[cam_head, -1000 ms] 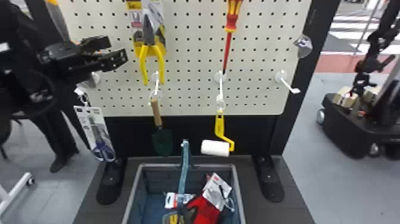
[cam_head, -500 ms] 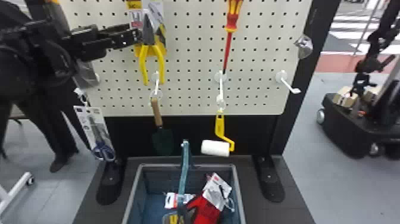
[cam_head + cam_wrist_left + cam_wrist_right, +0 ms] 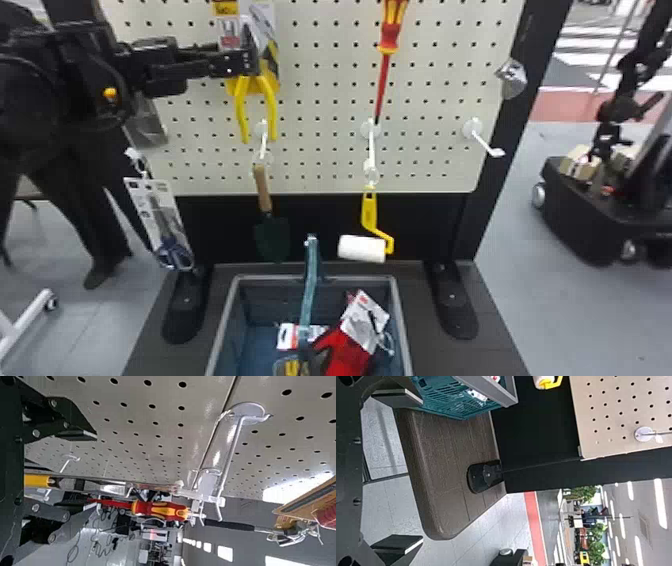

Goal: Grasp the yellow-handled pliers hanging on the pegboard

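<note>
Left arm point(image 3: 75, 80) sliding rightward across pegboard point(image 3: 325, 160) since earlier frames, left hand point(image 3: 246, 59) now arriving at pivot of yellow-handled pliers point(image 3: 256, 102), hanging high on board above trowel point(image 3: 270, 230). Hand closing, straddling pliers, not yet clamping. Right hand point(image 3: 415, 470) waiting released, low beside tabletop point(image 3: 451, 494). Judging pliers stiff, fairly heavy, grips rubbery and non-slip; taking hold just below pivot seeming best
</note>
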